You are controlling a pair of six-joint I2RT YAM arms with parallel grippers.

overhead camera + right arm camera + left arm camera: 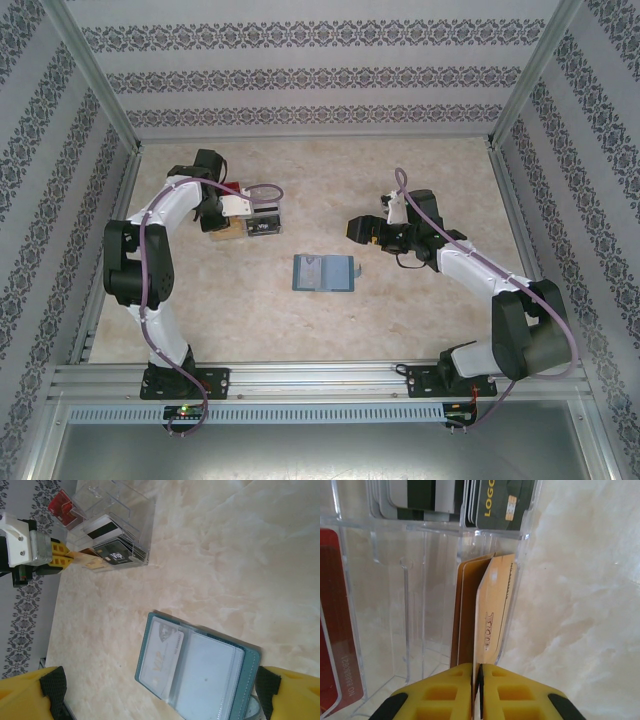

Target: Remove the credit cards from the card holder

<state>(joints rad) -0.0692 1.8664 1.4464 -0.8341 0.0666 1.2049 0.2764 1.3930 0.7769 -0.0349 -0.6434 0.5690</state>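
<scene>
Left gripper (476, 680) is pinched tight on a thin tan-orange plastic credit card (492, 610). The card stands on edge inside a compartment of the clear plastic tray (415, 530), right against a second tan-orange card (464, 615). A red card (335, 620) sits in the left compartment and a black card (495, 500) lies beyond. The right gripper (358, 228) has its fingers spread wide, holding nothing, near the flat blue-grey card holder (323, 272). The holder lies open on the beige marbled table (420, 320) between the arms, well apart from the tray, with a pale card (161, 657) in one clear slot.
</scene>
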